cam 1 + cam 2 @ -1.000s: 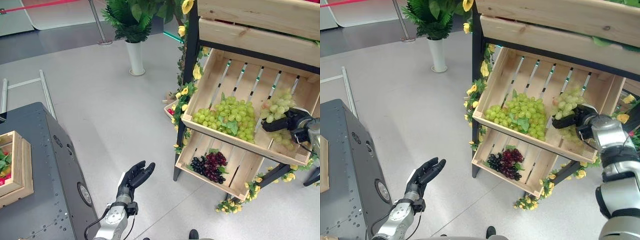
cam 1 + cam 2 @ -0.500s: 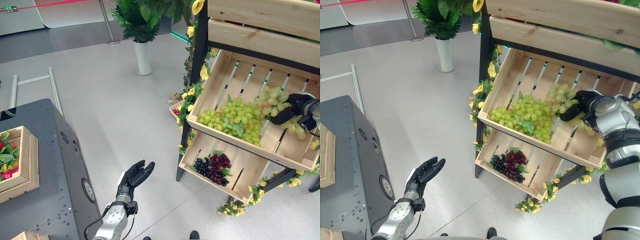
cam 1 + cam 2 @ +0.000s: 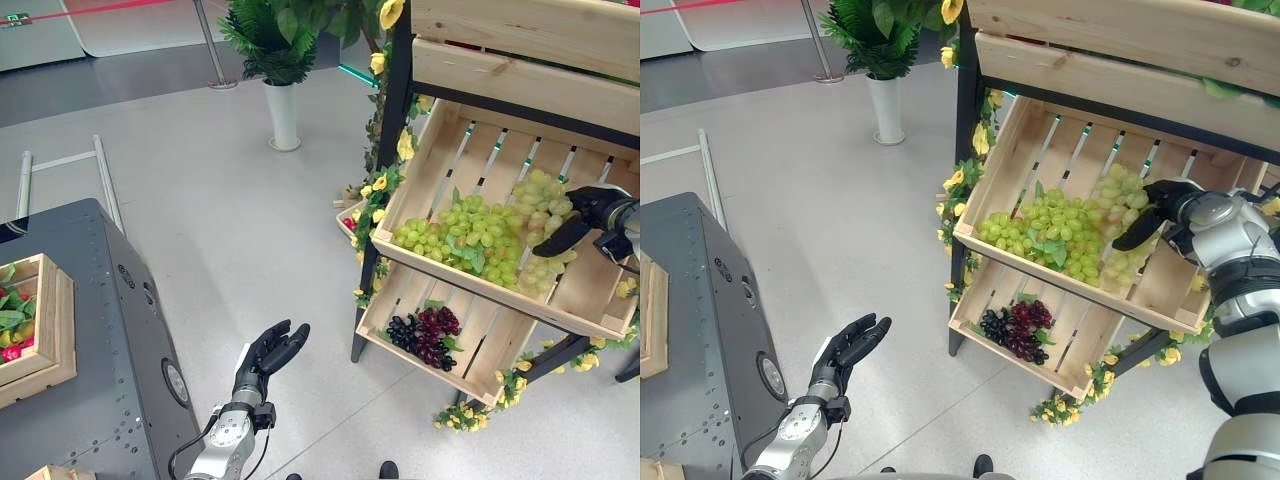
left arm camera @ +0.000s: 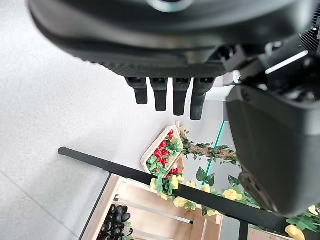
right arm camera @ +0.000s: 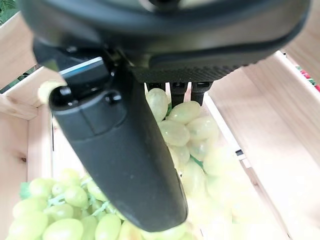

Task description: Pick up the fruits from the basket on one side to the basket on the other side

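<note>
A wooden shelf crate (image 3: pixel 468 291) holds a big pile of green grapes (image 3: pixel 463 236). A smaller green bunch (image 3: pixel 541 198) lies against its right side, trailing down the crate's slats. My right hand (image 3: pixel 1164 203) hovers at that bunch, open, with its thumb (image 5: pixel 125 150) stretched out below and its fingers above the grapes. Dark purple grapes (image 3: pixel 424 332) lie in the lower crate (image 3: pixel 398 358). At the far left a wooden basket (image 3: pixel 45 345) with red fruit and leaves sits on a grey table (image 3: pixel 100 400). My left hand (image 3: pixel 266 354) hangs open over the floor beside that table.
A potted plant (image 3: pixel 275 60) stands on the floor behind. A small basket of red fruit (image 3: pixel 346 221) sits on the floor by the shelf's black post (image 3: pixel 385 150), which is trimmed with yellow flowers. Open floor lies between table and shelf.
My right hand let go of the small green bunch beside the big pile; its fingers and thumb have spread. The left hand has not moved. The camera shifted slightly.
</note>
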`<state>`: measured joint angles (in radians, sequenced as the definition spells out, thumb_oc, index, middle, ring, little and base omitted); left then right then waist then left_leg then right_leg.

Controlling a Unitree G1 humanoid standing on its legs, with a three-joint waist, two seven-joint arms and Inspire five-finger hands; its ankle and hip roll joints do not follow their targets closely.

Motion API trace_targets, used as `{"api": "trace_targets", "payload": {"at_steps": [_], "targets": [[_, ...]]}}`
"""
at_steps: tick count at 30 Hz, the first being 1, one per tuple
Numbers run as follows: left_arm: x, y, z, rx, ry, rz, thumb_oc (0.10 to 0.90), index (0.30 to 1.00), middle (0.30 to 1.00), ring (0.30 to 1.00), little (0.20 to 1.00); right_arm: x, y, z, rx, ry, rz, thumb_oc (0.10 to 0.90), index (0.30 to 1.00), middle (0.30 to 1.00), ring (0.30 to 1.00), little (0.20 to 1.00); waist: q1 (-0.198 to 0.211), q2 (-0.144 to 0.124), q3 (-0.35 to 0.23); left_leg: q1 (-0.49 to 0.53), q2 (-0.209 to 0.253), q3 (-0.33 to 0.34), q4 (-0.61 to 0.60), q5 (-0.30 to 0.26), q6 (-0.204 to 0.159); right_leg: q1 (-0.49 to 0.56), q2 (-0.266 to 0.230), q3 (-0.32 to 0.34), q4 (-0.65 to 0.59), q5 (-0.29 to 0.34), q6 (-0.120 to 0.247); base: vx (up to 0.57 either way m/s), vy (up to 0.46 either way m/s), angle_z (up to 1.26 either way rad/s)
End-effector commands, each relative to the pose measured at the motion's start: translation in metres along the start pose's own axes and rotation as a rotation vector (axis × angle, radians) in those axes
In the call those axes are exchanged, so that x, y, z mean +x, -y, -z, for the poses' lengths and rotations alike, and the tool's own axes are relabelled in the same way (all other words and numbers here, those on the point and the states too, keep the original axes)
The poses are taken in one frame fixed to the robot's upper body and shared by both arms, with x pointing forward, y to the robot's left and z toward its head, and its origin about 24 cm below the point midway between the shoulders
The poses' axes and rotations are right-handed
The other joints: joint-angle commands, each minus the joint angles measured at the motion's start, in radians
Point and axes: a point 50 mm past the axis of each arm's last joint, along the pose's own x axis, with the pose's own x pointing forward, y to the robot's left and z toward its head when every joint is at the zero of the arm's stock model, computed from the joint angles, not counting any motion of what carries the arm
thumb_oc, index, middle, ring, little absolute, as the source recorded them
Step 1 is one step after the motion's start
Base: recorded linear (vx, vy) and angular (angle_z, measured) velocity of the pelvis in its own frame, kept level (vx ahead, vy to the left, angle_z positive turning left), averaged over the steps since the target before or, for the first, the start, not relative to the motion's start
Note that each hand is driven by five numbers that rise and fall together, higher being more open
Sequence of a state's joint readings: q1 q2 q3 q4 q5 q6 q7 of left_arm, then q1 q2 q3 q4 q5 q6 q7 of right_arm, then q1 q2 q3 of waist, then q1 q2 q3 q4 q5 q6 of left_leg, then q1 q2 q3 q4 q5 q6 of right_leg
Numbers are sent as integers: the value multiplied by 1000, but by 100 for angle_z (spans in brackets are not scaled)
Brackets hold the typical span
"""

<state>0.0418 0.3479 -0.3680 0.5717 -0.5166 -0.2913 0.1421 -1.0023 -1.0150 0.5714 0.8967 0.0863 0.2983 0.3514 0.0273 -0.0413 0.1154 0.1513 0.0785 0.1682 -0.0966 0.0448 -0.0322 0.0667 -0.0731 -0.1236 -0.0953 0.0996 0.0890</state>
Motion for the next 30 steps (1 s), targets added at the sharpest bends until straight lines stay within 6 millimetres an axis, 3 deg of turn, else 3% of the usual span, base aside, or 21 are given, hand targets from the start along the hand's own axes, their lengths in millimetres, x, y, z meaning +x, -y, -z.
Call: {"api": "trace_targets", "payload": {"at_steps": [1, 12, 17, 23, 30], "targets": [[20, 7, -59, 38, 244, 77, 800, 900, 900, 900, 900, -33, 73, -44, 11, 149, 340, 800, 900, 900, 900, 900, 19, -60, -45, 24, -54, -25, 9, -138, 26, 73, 20, -11, 8, -100, -21, 0, 0, 0], [19, 6, -58, 36, 245, 69, 800, 900, 900, 900, 900, -39, 68, -63, -37, 232, 385, 800, 900, 900, 900, 900, 3, -58, -44, 23, -52, -17, 9, -138, 24, 68, 21, -2, 8, -99, -22, 0, 0, 0], [19, 5, -60, 29, 255, 56, 800, 900, 900, 900, 900, -51, 65, -84, -72, 347, 467, 800, 900, 900, 900, 900, -10, -53, -44, 20, -54, -12, 9, -141, 26, 62, 21, 8, 8, -99, -19, 0, 0, 0], [18, 4, -61, 18, 261, 45, 800, 900, 900, 900, 900, -66, 41, -108, -154, 512, 549, 800, 900, 900, 900, 900, -28, -41, -46, 18, -57, -6, 9, -145, 30, 56, 20, 19, 8, -102, -16, 0, 0, 0], [18, 6, -63, 1, 264, 27, 800, 900, 900, 900, 900, -83, 9, -114, -229, 636, 605, 800, 900, 900, 900, 900, -47, -27, -41, 18, -58, 3, 9, -151, 36, 51, 19, 32, 8, -104, -11, 0, 0, 0]]}}
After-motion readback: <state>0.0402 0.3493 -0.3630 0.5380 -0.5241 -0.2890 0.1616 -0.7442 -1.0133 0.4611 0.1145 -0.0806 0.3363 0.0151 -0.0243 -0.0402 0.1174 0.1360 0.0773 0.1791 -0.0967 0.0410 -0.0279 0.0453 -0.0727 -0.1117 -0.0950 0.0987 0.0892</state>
